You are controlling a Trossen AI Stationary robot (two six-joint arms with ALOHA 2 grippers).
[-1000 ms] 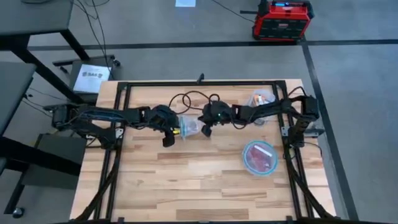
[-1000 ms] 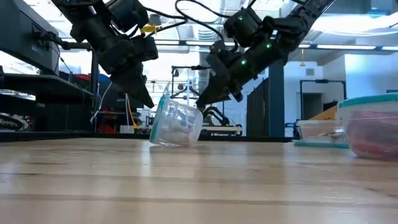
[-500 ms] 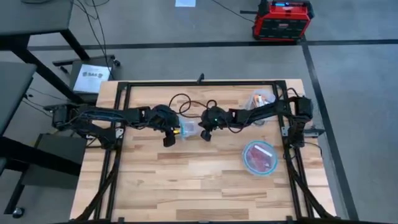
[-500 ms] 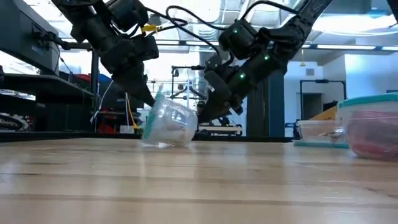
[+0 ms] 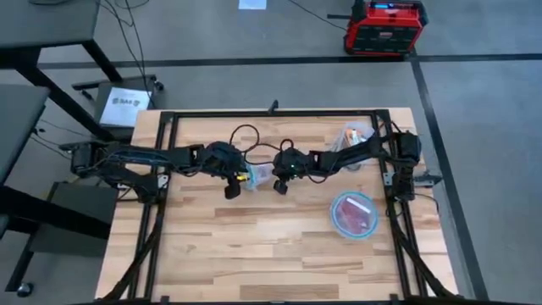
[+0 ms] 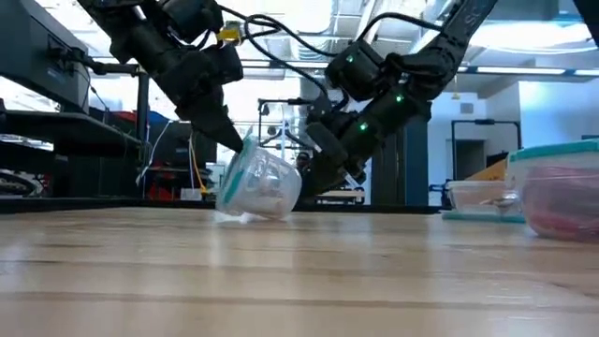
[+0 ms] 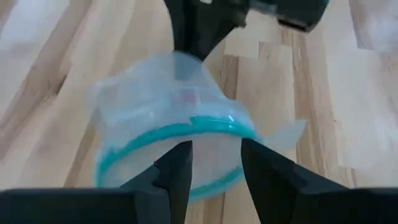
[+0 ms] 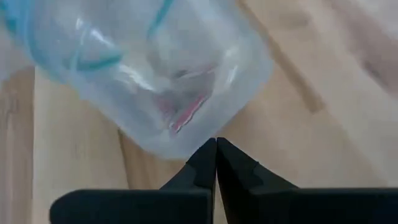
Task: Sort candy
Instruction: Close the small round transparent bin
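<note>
A clear blue-rimmed container (image 5: 259, 174) lies tipped on its side at the table's middle, resting on its lower wall (image 6: 245, 214). Its lid faces left and its base faces right. Candy (image 8: 186, 111) in pale and red wrappers shows inside it. My left gripper (image 7: 216, 163) is open at the lid, coming from the left. My right gripper (image 8: 216, 148) is shut at the base, coming from the right. My left gripper has its two spread fingers (image 7: 177, 171) against the lid (image 7: 214, 146), slanting down from the left and above; its tip meets the lid's upper rim (image 6: 245, 146). My right gripper pushes the lower edge of the container's base (image 8: 208, 134) with its shut fingertips, slanting down from the right.
A lidded container with red candy (image 5: 353, 213) stands at the near right. Another with orange candy (image 5: 356, 135) stands at the far right. Bare wood lies along the table's near side.
My right gripper has gone toward the table's left edge and down, against the container's base. The container has slid a little left and tipped back a little toward upright. My left gripper has closed in on the lid's upper rim.
</note>
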